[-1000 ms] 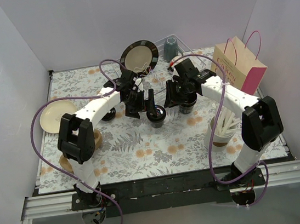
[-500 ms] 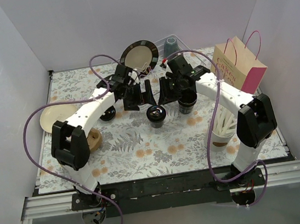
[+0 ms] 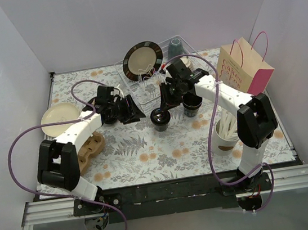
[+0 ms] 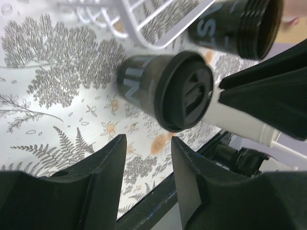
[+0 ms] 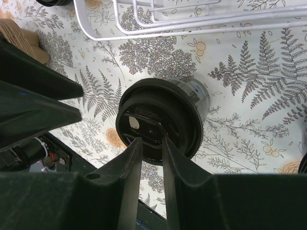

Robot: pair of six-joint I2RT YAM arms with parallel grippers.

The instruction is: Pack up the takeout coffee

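A black paper cup with a black lid (image 3: 160, 117) stands on the floral mat, in front of the dish rack. The right wrist view shows my right gripper (image 5: 149, 140) just above this lidded cup (image 5: 184, 112). Its fingers stand a narrow gap apart with nothing between them, their tips over the lid's near edge. A second black cup (image 3: 192, 105), with no lid, stands just to the right. My left gripper (image 3: 133, 110) is drawn back to the left of the lidded cup (image 4: 170, 91). It is open and empty (image 4: 148, 143).
A tan and pink paper bag (image 3: 245, 69) stands open at the back right. A white cup of wooden stirrers (image 3: 225, 133) is by the right arm. The wire dish rack (image 3: 139, 86) holds a plate (image 3: 143, 60) and a mug (image 3: 175, 48). A cardboard carrier (image 3: 91, 146) and a cream plate (image 3: 58, 117) lie at the left.
My left gripper pulled back to the left and narrowed its jaws. My right gripper moved left from the open cup to above the lidded one.
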